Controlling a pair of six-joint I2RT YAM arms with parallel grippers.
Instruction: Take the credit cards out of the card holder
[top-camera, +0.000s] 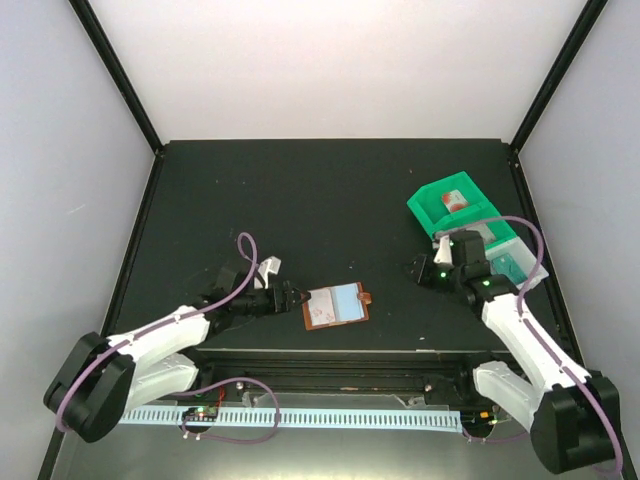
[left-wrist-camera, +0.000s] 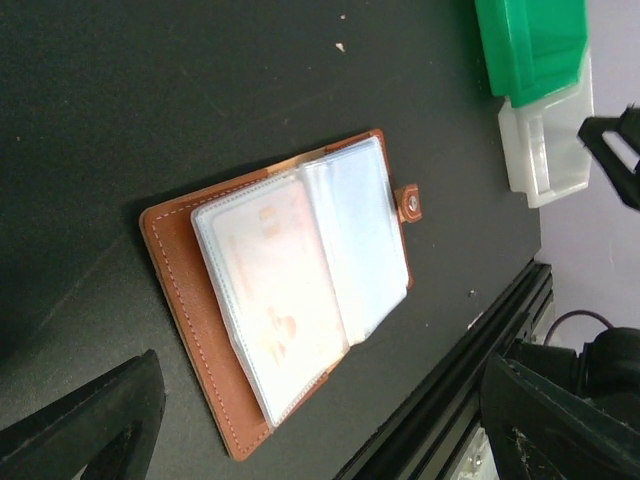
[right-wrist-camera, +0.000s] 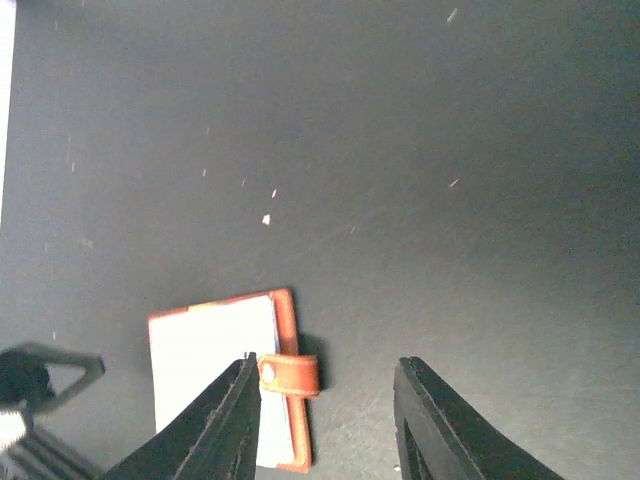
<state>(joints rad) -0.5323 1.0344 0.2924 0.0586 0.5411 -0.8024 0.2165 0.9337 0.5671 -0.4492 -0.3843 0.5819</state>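
Card holder: lies open and flat, pockets up, on the black table, close to the near edge and roughly midway between my two arms. Snap tab hangs off its right side, unfastened. Lying open and face-up suits the job: the pocket mouths are exposed and there is nothing to unfold first.

Credit card: one shows through the shiny left pocket, pale with reddish print, fully seated. Right pocket reads plain blue-grey; I cannot tell if a card sits in it.

Left gripper: just left of the holder, low over the table, not touching it. Fingers spread wide, nothing between them. My guess is the wide spread is meant to straddle or pin the holder's left edge.

Right gripper: well apart to the right, pointed toward the tab side. Fingers moderately parted, the snap tab and table in view between them, holding nothing. I judge that gap suited to a thin card edge.

Green tray: far right. Something white and red lies inside, too small to name.

Judgement: at least one card is left to pull. Risk: the holder looks light and may slide with the card unless one gripper pins it.
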